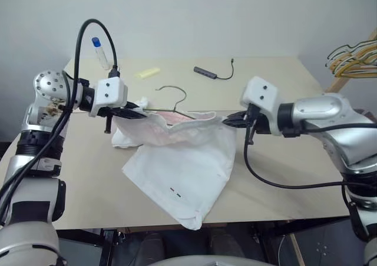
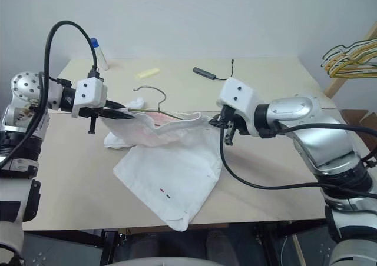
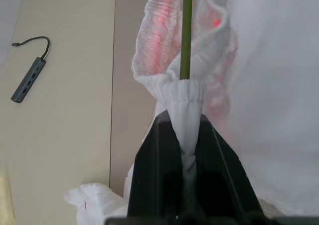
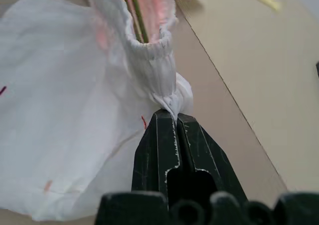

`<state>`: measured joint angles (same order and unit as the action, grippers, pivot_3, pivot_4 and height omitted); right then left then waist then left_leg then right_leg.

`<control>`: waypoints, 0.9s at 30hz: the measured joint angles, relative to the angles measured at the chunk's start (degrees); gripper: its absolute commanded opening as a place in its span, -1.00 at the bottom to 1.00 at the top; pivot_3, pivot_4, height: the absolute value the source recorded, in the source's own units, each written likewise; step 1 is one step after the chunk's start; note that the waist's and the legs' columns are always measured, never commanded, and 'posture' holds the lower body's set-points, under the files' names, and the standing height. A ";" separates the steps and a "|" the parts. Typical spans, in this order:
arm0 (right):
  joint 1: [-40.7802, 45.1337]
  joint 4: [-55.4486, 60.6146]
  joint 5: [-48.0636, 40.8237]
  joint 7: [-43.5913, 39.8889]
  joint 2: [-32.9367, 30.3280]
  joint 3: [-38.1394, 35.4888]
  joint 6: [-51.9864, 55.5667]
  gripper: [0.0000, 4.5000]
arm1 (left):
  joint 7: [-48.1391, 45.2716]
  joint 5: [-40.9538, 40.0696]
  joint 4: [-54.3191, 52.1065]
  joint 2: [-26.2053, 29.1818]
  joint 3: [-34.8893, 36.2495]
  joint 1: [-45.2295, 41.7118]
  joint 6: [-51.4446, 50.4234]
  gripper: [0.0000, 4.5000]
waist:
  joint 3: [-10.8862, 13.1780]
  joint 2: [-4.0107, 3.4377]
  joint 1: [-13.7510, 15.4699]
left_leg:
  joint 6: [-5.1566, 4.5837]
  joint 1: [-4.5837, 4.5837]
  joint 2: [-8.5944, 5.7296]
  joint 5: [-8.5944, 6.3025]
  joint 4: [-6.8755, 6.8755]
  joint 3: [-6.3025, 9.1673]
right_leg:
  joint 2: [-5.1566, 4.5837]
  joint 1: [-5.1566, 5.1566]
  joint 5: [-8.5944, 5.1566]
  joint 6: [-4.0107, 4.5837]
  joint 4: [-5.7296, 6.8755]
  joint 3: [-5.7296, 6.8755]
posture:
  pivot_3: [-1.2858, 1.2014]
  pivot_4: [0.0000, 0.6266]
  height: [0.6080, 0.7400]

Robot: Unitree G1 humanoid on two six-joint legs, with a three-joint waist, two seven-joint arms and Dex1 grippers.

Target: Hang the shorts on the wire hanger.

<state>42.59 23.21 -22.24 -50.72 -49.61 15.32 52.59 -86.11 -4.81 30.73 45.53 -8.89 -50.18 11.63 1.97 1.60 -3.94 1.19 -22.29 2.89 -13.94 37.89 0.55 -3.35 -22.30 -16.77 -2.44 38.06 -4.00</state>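
Observation:
The white shorts (image 1: 182,172) hang stretched between both grippers above the table, leg hems trailing on the tabletop, small dark dashes near one hem. My left gripper (image 1: 134,109) is shut on one end of the gathered waistband (image 3: 185,100). My right gripper (image 1: 231,121) is shut on the other end of the waistband (image 4: 167,93). The thin dark wire hanger (image 1: 174,99) sits inside the waistband opening, its hook rising behind the cloth; its green-grey wire (image 3: 186,31) runs through the pink-marked waistband in the left wrist view.
A beige table (image 1: 277,178) carries a dark USB hub with cable (image 1: 211,72), a yellow strip (image 1: 147,73) and a tube with a blue cap (image 1: 100,52) at the back. A bunch of yellow and dark hangers (image 1: 353,60) hangs at the far right.

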 measured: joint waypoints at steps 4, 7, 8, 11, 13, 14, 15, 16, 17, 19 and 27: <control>2.25 -0.01 1.76 -1.82 -0.05 2.12 -1.48 -1.00 | 0.48 0.23 0.01 -0.03 0.02 -0.06 0.65 -1.00 | 0.00 0.00 0.04 | 0.00 0.00 0.00 0.00 0.00 0.01 | 0.00 0.00 0.00 0.00 0.00 0.01 | 0.01 -1.00 1.00; 3.38 -1.45 3.79 -1.79 1.85 3.88 -2.72 -1.00 | -0.02 -0.55 -0.23 0.05 0.57 0.20 0.53 -1.00 | 0.00 0.00 -0.02 | 0.00 0.01 0.00 0.00 0.00 0.00 | -0.01 -0.01 0.00 0.00 0.03 0.00 | 0.01 -1.00 1.00; 3.77 -2.51 4.71 -1.44 3.01 4.36 -3.97 -1.00 | -0.40 -1.54 -1.25 -0.03 0.73 0.41 0.47 -1.00 | 0.00 0.00 -0.09 | 0.00 0.01 0.01 0.00 0.00 0.00 | 0.00 -0.03 0.00 0.01 0.04 0.00 | 0.01 -1.00 1.00; 3.90 -3.76 5.68 -1.61 4.42 4.38 -5.98 -0.89 | -0.38 -2.21 -2.47 0.08 1.16 0.91 0.07 -1.00 | 0.00 0.00 0.00 | 0.00 0.00 0.00 0.00 0.00 0.00 | 0.00 -0.03 0.00 0.01 0.04 0.00 | 0.01 -1.00 1.00; 4.09 -4.25 6.19 -1.72 5.01 4.37 -6.39 -0.71 | -0.16 -2.42 -2.81 0.08 1.33 1.32 -0.41 -1.00 | 0.00 0.00 0.01 | 0.00 -0.01 0.00 0.00 0.00 0.00 | -0.01 -0.02 0.00 0.01 0.04 0.00 | 0.01 -1.00 1.00; 4.26 -4.67 6.48 -1.74 5.20 4.37 -6.59 -0.53 | -0.04 -2.58 -2.91 0.07 1.34 1.53 -0.67 -1.00 | 0.00 0.00 0.02 | 0.00 0.00 0.00 0.00 0.00 0.00 | -0.01 -0.02 0.00 0.01 0.04 0.00 | 0.01 -1.00 1.00; 4.31 -4.76 6.68 -1.75 5.22 4.37 -6.68 -0.42 | 0.00 -2.70 -2.93 0.06 1.34 1.56 -0.78 -1.00 | 0.00 0.00 0.02 | 0.00 0.00 0.00 0.00 0.00 0.00 | -0.01 -0.03 0.00 0.01 0.04 0.01 | 0.01 -1.00 1.00; 4.32 -4.82 6.91 -1.81 5.28 4.37 -6.87 -0.28 | 0.04 -2.89 -2.95 0.06 1.34 1.57 -0.94 -1.00 | 0.00 0.00 0.05 | 0.00 0.00 0.00 0.00 0.00 0.00 | -0.01 -0.02 0.00 0.01 0.05 0.01 | 0.01 -1.00 1.00; 4.31 -4.87 7.05 -2.20 5.33 4.36 -7.41 -0.11 | 0.13 -3.15 -3.01 0.06 1.42 1.57 -1.04 -1.00 | 0.00 0.00 0.08 | 0.00 0.00 0.00 0.00 0.00 0.00 | -0.01 -0.03 0.01 0.01 0.05 0.01 | 0.01 -1.00 1.00; 4.31 -4.86 7.37 -2.89 5.36 4.35 -8.49 0.21 | 0.39 -3.17 -3.02 0.06 1.49 1.56 -1.06 -1.00 | 0.00 0.00 0.07 | 0.00 0.00 0.00 0.00 0.00 0.00 | -0.01 -0.02 0.01 0.01 0.04 0.01 | 0.01 -1.00 1.00; 2.55 -5.74 8.50 -4.87 5.36 4.33 -11.41 0.29 | 0.82 -3.47 -3.00 0.04 1.49 1.54 -1.04 -1.00 | 0.00 0.00 0.02 | 0.00 0.01 0.00 0.00 0.00 0.00 | -0.01 -0.02 0.01 0.01 0.04 0.01 | 0.00 -1.00 1.00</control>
<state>45.14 17.47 -13.73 -55.59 -44.25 19.65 41.17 -85.29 -8.28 27.73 45.57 -7.39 -48.64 10.59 1.97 1.60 -3.92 1.19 -22.28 2.89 -13.94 37.89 0.55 -3.36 -22.32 -16.76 -2.43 38.11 -3.99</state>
